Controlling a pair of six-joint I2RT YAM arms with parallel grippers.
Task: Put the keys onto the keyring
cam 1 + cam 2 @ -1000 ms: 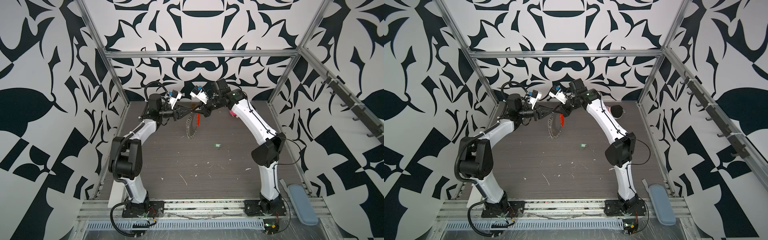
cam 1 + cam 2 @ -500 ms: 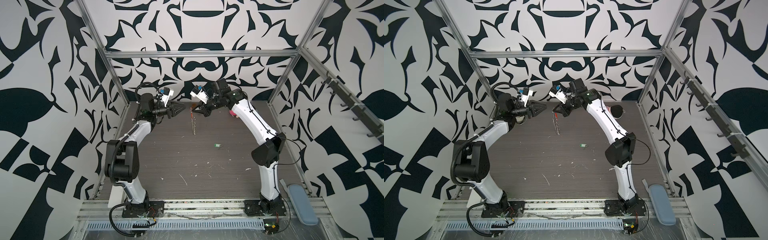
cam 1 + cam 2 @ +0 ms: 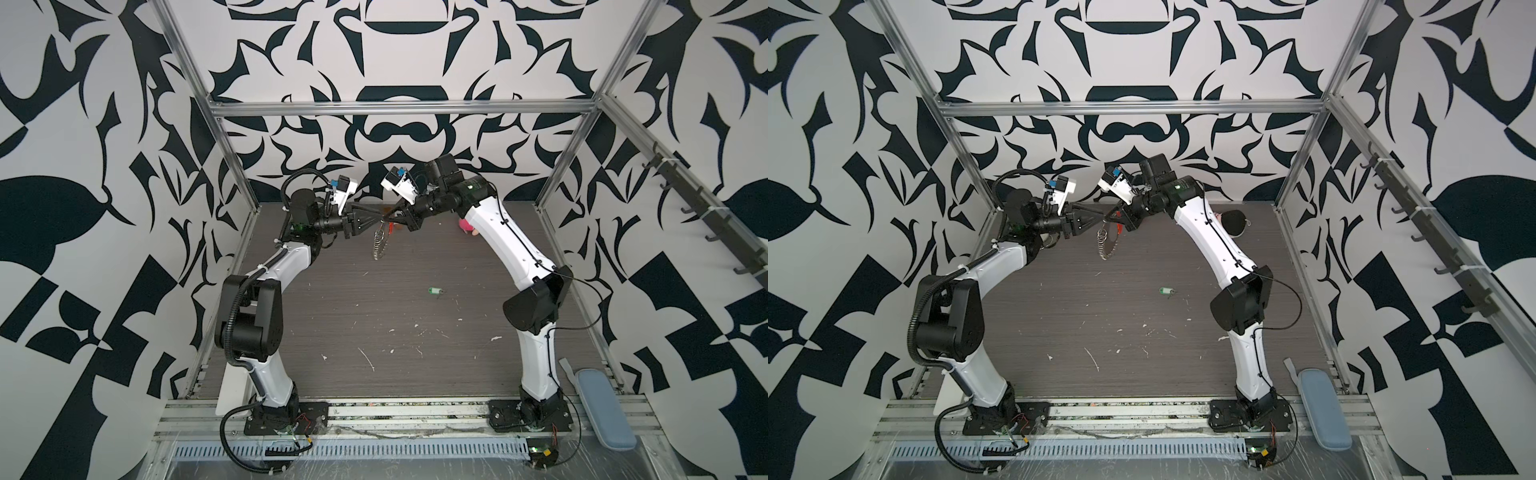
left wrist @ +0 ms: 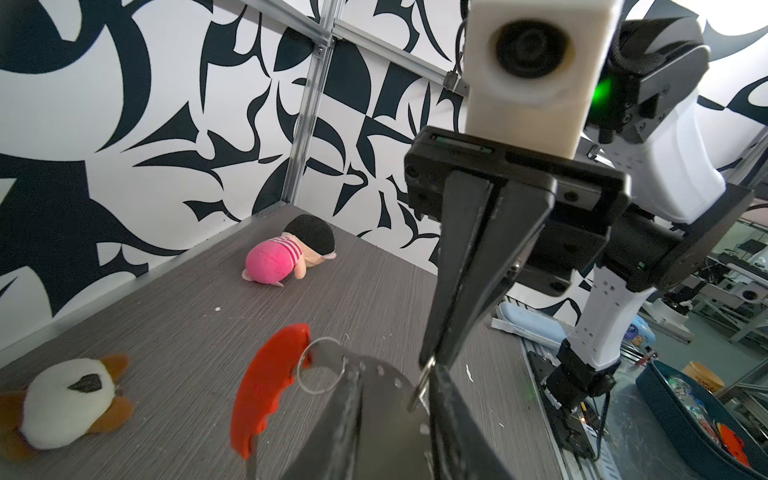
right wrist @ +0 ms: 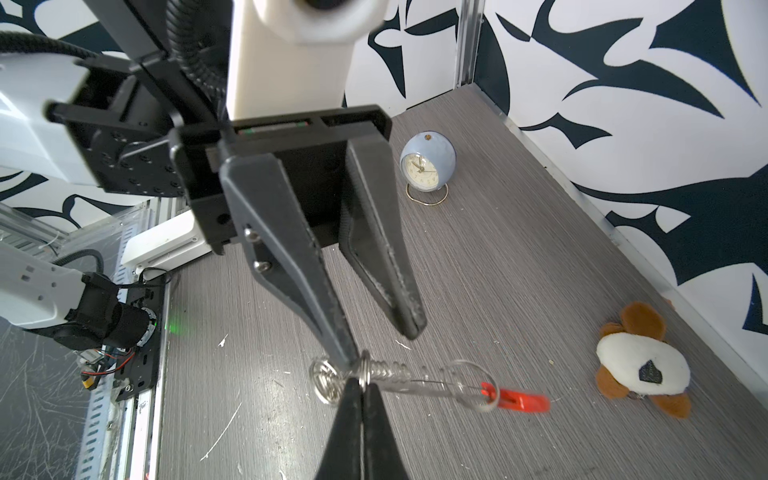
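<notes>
The keyring point(image 5: 399, 376) — a light, limp, slippery chain — is pinched in the closed right gripper point(image 5: 360, 380). The left gripper point(image 5: 380, 343), jaws apart, is held just beside it. The keys point(image 3: 434, 291), light and stiff, are laid on the table point(image 3: 374, 332) well apart — likely best gripped flatwise.

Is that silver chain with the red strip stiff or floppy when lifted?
Probably floppy: the keyring hangs limp below the right pincer. Likely light, since a fingertip pinch holds it. Its blurred red end suggests it swings easily.
</notes>
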